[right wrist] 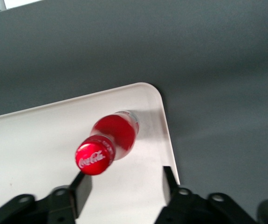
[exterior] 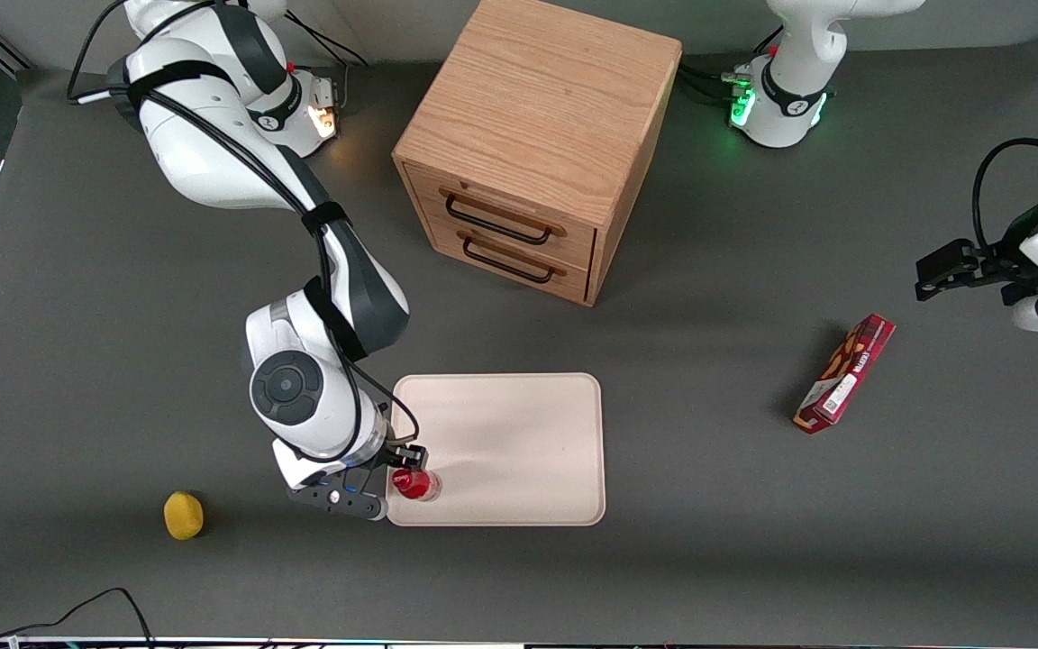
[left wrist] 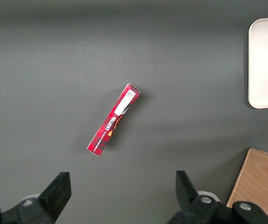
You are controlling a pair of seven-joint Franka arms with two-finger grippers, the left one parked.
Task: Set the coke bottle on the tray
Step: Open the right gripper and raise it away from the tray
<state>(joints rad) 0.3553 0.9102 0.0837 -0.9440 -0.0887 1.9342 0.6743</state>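
The coke bottle [exterior: 415,484] stands upright on the pale cream-pink tray [exterior: 519,442], close to the tray's corner nearest the front camera at the working arm's end. My right gripper [exterior: 390,482] hangs over that corner, right beside the bottle, with its fingers spread wide apart. In the right wrist view the gripper [right wrist: 125,177] is open and holds nothing. The bottle [right wrist: 110,137], red cap up, stands on the tray [right wrist: 31,140] just ahead of one fingertip [right wrist: 83,181], free of both fingers. A corner of the tray also shows in the left wrist view [left wrist: 266,60].
A wooden drawer cabinet [exterior: 528,153] stands farther from the front camera than the tray. A flat red snack box [exterior: 845,374] lies toward the parked arm's end, also in the left wrist view [left wrist: 114,119]. A small yellow object [exterior: 183,515] lies toward the working arm's end.
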